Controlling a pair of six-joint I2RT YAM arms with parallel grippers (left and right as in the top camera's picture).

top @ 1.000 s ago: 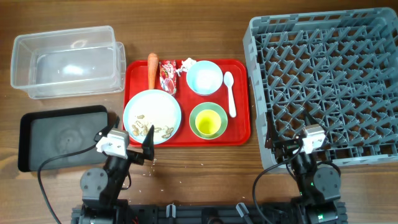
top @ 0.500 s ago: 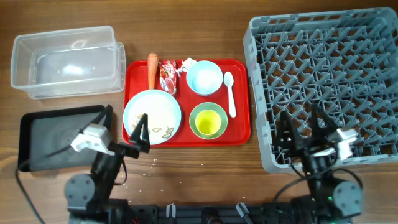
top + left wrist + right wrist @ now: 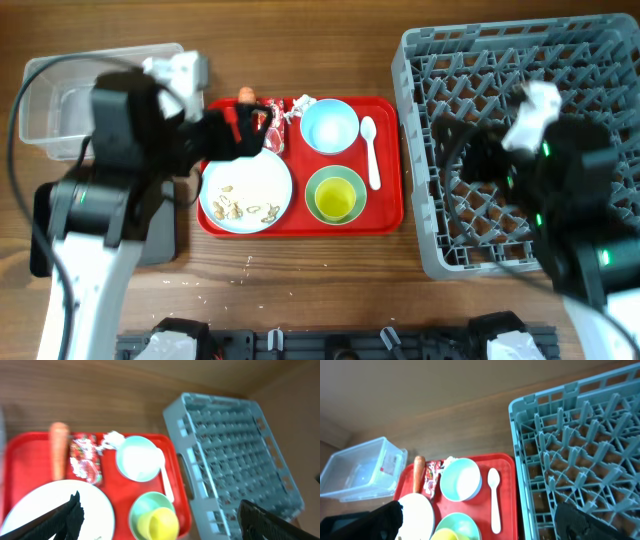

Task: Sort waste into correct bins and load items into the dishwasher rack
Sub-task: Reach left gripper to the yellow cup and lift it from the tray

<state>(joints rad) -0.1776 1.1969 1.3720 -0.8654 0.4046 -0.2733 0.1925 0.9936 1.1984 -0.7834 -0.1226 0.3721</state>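
Overhead, the grey pegged dishwasher rack (image 3: 560,60) fills the right side of the bench (image 3: 300,285); the clear tub (image 3: 45,100) sits in the far left corner, the black tray (image 3: 158,235) along the left edge. Left wrist: the left pincer (image 3: 159,502) gapes wide above the orange carrot (image 3: 59,450), crinkled red-and-white wrapper (image 3: 85,457) and pale plate (image 3: 97,510). Right wrist: the right pincer (image 3: 479,509) is likewise apart; the white spoon (image 3: 493,497) lies on the red tray (image 3: 507,475).

Serving tray (image 3: 385,222) lies between tub (image 3: 45,105) and rack (image 3: 480,55).
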